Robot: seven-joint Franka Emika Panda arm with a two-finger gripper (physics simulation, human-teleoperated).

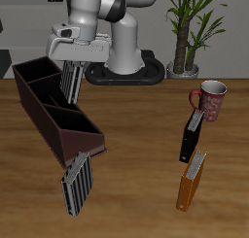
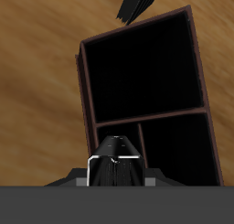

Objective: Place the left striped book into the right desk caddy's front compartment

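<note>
My gripper (image 1: 74, 71) is shut on the left striped book (image 1: 74, 85), a slim grey book with fine dark stripes. It hangs upright from the jaws over the back part of the right desk caddy (image 1: 47, 119), a long maroon-brown open box. In the wrist view the book (image 2: 114, 162) shows edge-on, dark with a pale outline, above the caddy's dividers (image 2: 143, 117). The caddy's large front compartment (image 2: 142, 68) lies open and dark beyond it. My fingers show on either side of the book in the wrist view.
A book with bolder black-and-white stripes (image 1: 78, 184) lies just past the caddy's front end and also shows in the wrist view (image 2: 139, 3). A black book (image 1: 192, 135), an orange book (image 1: 192, 181) and a red mug (image 1: 211, 99) stand across the table.
</note>
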